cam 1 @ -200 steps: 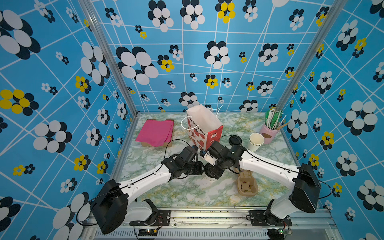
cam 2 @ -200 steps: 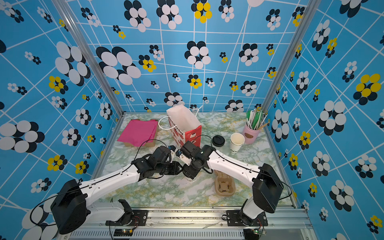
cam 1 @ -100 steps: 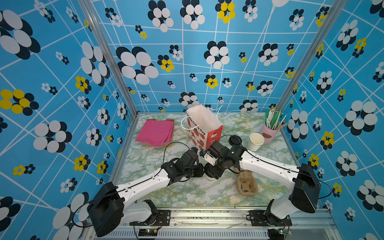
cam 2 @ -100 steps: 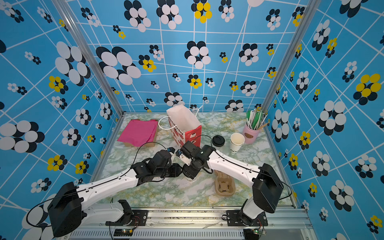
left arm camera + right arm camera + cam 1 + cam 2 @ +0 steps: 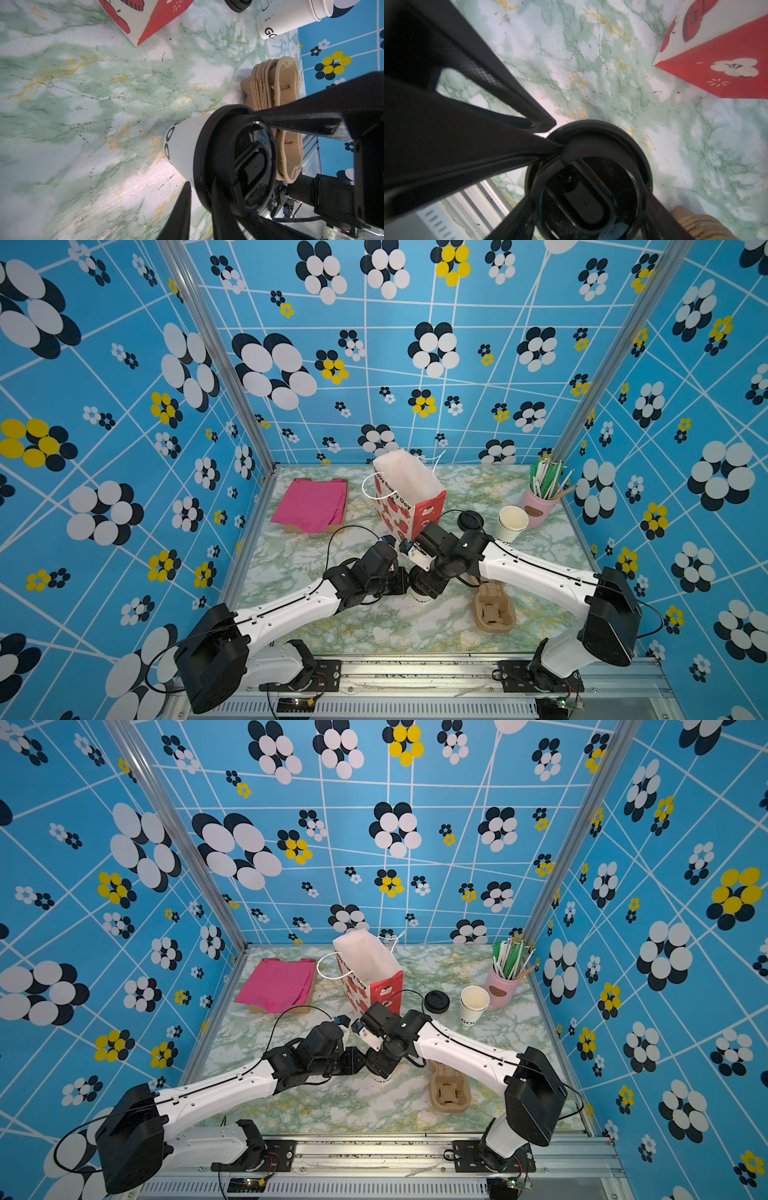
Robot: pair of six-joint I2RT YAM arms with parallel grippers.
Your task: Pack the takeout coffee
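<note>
Where the marble table [image 5: 291, 564] is meeting the left wall, a pile of pink napkins [image 5: 309, 504] is lying on a brown tray [image 5: 291, 528], well apart from everything else. Further right, the left gripper [image 5: 407, 585] is sitting low at the cup's left side and pinching the rim of the sip lid [image 5: 209, 149]. In the left wrist view one of its fingers [image 5: 180, 214] is sitting outside, just under the rim, while its partner is lying over the top, with only a narrow gap between them. The takeout coffee [image 5: 422, 600] is standing upright on the table near the front middle, outside and just in front of the red-and-white paper bag [image 5: 409, 497], which is standing open behind it. The right gripper [image 5: 587, 195] is hanging over the same cup from above, its jaws standing wide and pressing against opposite sides of the lid, so both grippers are holding the one cup. Just right of it a stack of cardboard cup carriers [image 5: 492, 610] is lying flat, near but not touching. Farther back, a loose lid [image 5: 470, 521] is resting beside a stack of lidless paper cups [image 5: 510, 523], and a pink pot [image 5: 540, 510] of straws is standing in the right rear corner.
</note>
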